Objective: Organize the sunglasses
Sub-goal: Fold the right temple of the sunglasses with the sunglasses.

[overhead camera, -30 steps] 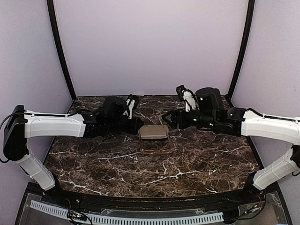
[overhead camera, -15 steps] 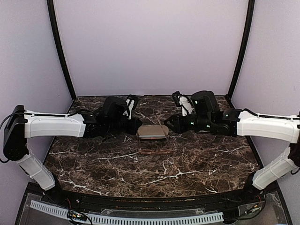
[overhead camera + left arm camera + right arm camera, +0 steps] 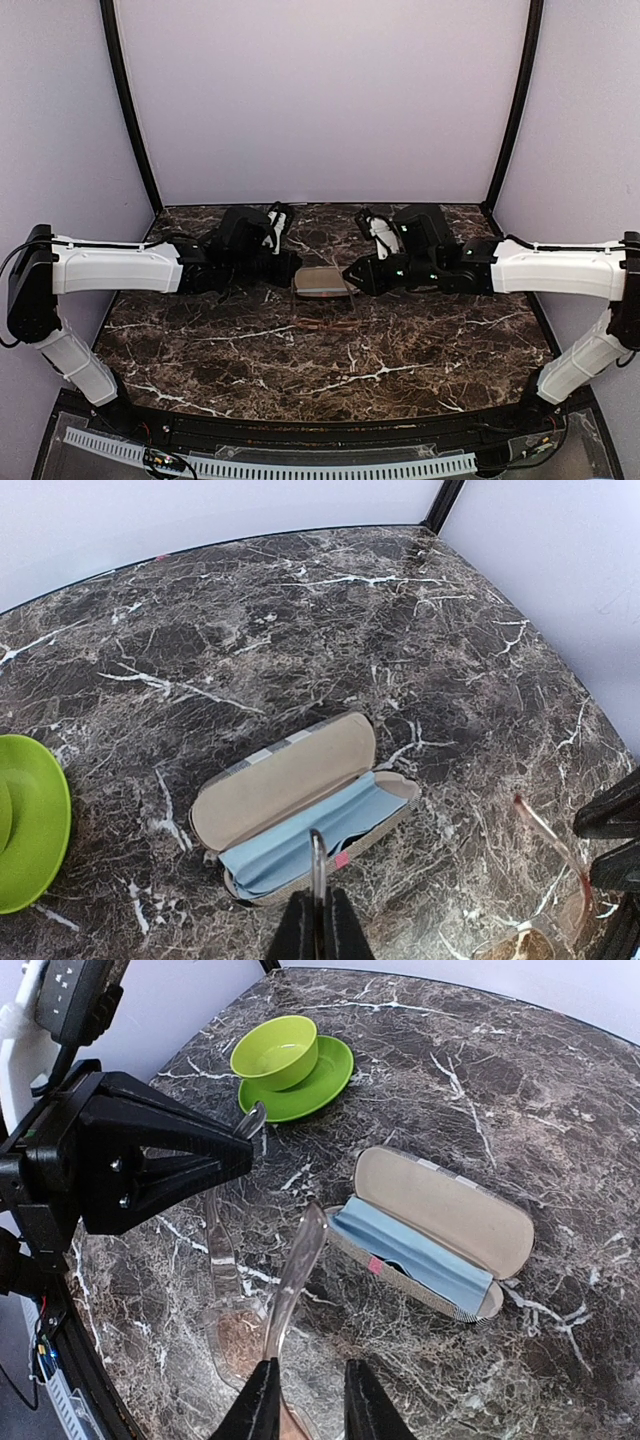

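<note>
Clear-framed sunglasses with brownish lenses hang above the marble table. My left gripper is shut on the tip of one temple; it also shows in the right wrist view and in the top view. My right gripper is open, with the other temple running between its fingers, close to the left finger. The glasses case lies open on the table with a blue cloth inside; it also shows in the right wrist view and between both grippers in the top view.
A green bowl on a green plate stands beyond the case, on the left arm's side; the plate's rim shows in the left wrist view. Black frame posts and pale walls close in the table.
My right arm has swung left toward the case and the left gripper, bringing its open fingers around the free temple. The left arm and the case have stayed put.
</note>
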Robot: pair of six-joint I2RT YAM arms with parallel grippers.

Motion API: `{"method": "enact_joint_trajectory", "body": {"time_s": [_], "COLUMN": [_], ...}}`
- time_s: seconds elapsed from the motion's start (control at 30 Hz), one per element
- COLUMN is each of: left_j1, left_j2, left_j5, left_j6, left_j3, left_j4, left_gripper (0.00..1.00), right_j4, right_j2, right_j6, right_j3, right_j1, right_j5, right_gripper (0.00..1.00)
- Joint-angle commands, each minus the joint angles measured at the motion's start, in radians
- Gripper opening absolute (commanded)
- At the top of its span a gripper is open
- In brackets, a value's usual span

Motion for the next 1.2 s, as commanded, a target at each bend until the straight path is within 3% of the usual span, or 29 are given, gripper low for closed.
{"method": "enact_joint_trajectory", "body": {"time_s": [0.0, 0.5, 0.9, 1.0, 1.1, 1.17], "left_j1": [-0.008, -0.01, -0.01, -0.009, -0.01, -0.01], "left_j2": [-0.047, -0.053, -0.044, -0.043, -0.043, -0.044], "left_j5": [-0.008, -0.013, -0.008, -0.013, -0.013, -0.011], "left_j6": [0.001, -0.006, -0.011, -0.008, -0.009, -0.011], "left_j3": [0.021, 0.012, 0.002, -0.004, -0.016, -0.022], "left_j4": [0.005, 0.014, 0.022, 0.022, 0.024, 0.026], "left_gripper": [0.0, 0.0, 0.0, 0.0, 0.0, 0.0], "right_j4": [0.036, 0.086, 0.011, 0.007, 0.009, 0.005], "right_j2": [0.028, 0.11, 0.21, 0.181, 0.129, 0.09], "right_j6": [0.004, 0.036, -0.007, -0.012, -0.019, -0.02], "right_j3": [0.007, 0.003, 0.074, 0.08, 0.081, 0.082], "right_j1": [0.02, 0.064, 0.118, 0.118, 0.112, 0.1], "right_j5": [-0.02, -0.035, 0.008, 0.031, 0.061, 0.064], "right_gripper": [0.23, 0.2, 0.23, 0.36, 0.61, 0.71]}}
